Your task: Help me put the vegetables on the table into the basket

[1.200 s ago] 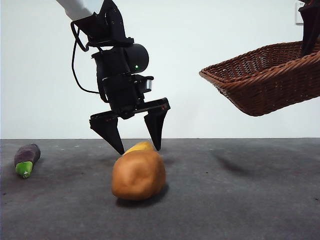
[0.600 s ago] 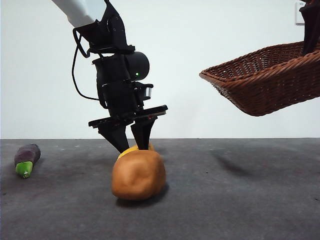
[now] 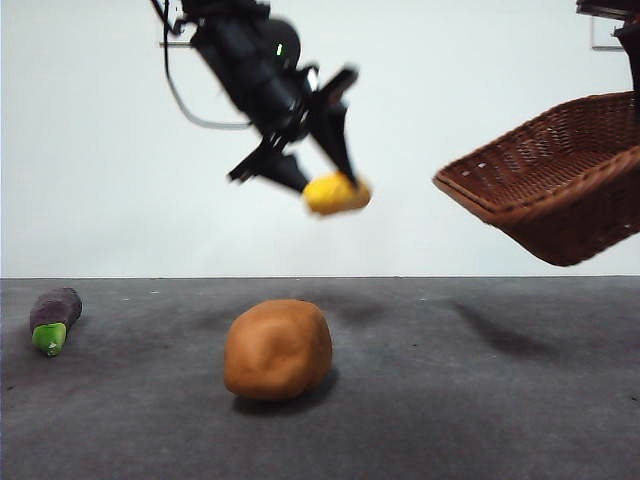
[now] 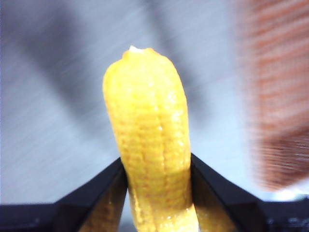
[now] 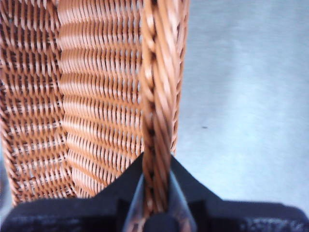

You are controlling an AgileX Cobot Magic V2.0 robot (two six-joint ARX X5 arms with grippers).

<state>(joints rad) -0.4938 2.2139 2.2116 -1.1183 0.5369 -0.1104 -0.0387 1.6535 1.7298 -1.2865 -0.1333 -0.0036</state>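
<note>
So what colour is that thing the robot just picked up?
Bright yellow, with rows of kernel-like bumps: the yellow piece, held in the left tool. Left wrist view shows it best.

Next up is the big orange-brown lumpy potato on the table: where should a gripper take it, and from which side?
Likely from straight above, gripper opened wide, closing across the middle of the orange-brown lumpy potato. It sits alone on the dark grey table, rounded and broad, with nothing beside it to block the descent. Its bulk suggests a mid-body hold rather than one near an edge.

Three vegetables: potato (image 3: 277,349), yellow piece (image 3: 336,193), eggplant (image 3: 53,319). One basket (image 3: 560,190).
</note>
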